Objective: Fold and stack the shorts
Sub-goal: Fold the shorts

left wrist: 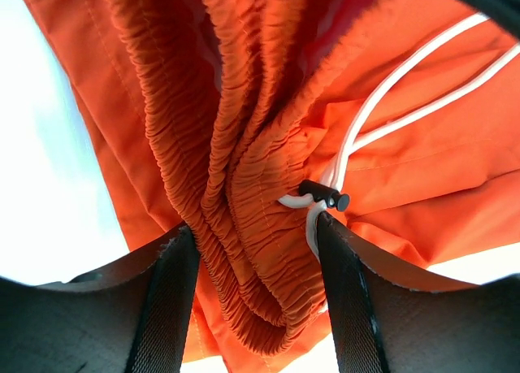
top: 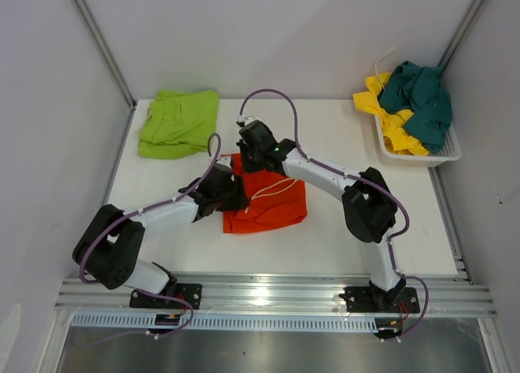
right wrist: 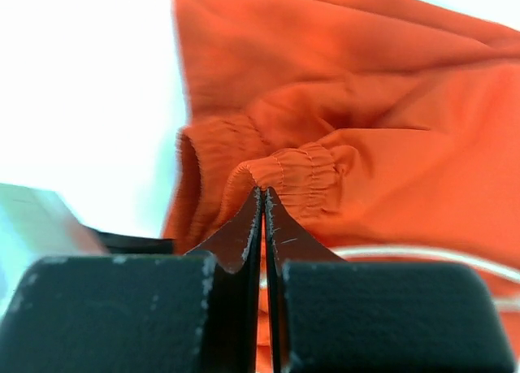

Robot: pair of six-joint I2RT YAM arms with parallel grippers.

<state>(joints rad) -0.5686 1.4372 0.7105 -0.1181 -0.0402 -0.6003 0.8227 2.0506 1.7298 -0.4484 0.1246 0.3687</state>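
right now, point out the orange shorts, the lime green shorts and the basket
orange shorts [top: 272, 209]: top view, lower right cloth
lime green shorts [top: 179, 123]: top view, middle of the cloth
basket [top: 431, 159]: top view, near rim

White tabletop [top: 325, 236], lime green shorts [top: 179, 123] lying at its far left, orange shorts [top: 275, 206] bunched at centre, white mesh basket [top: 414, 158] in far right corner

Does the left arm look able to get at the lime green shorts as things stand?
Likely yes for reach, but not freely: nothing lies between the left end effector and the lime green shorts, yet it grips the orange shorts and must let go first.
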